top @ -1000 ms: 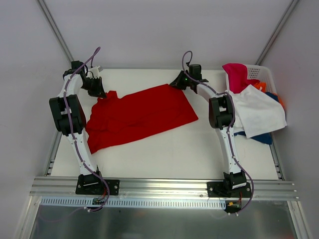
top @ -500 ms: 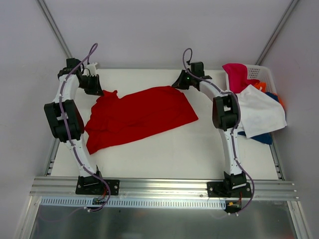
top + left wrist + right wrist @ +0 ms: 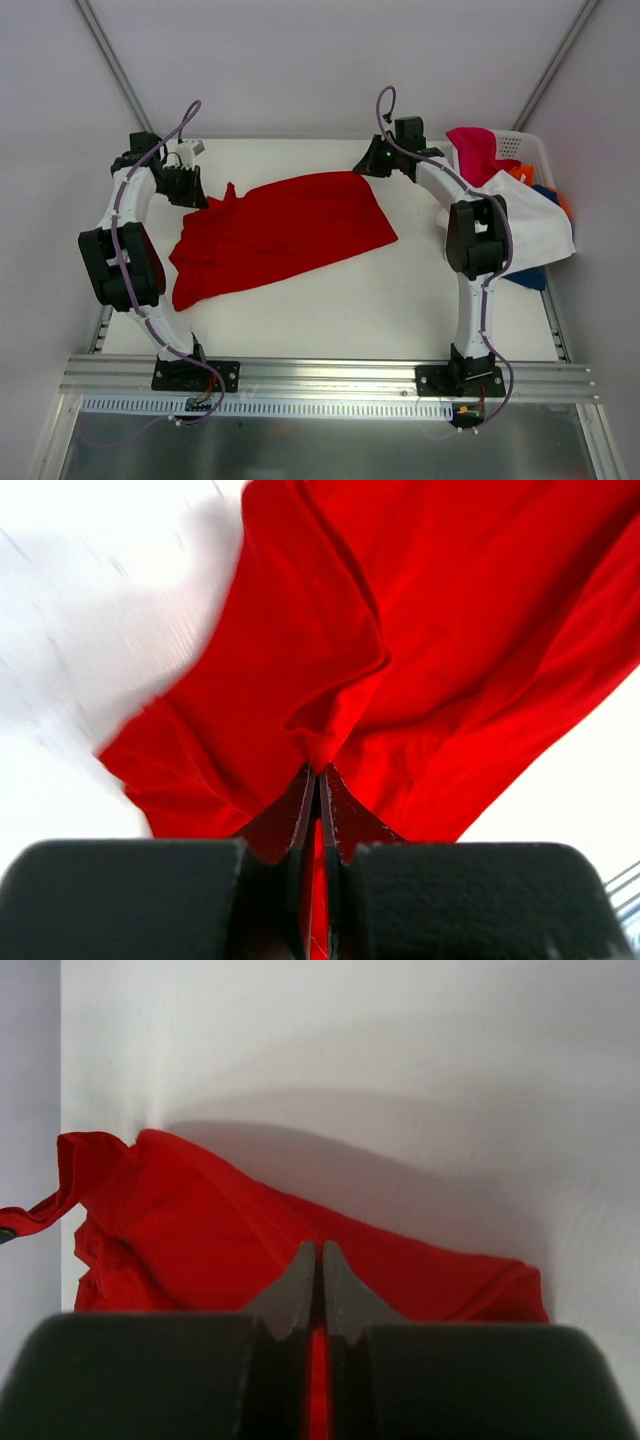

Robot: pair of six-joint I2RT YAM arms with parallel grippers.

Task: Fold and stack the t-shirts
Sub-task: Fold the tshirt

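Lying rumpled across the left half of the table (image 3: 350,310), the red t-shirt (image 3: 280,230) reaches from mid-table toward the far edge. At its far-left corner the left gripper (image 3: 318,780) is pinched tight on a fold of red cloth — the right gripper (image 3: 320,1260) likewise clamps the far-right corner. At the table's far right corner, 1 basket (image 3: 528,148) holds a pink tee (image 3: 475,150) and a white tee (image 3: 525,225).

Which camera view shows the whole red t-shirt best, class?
The top external view: nearly the whole outline of the red t-shirt shows there. Each wrist view shows only a bunched part of it, close up.
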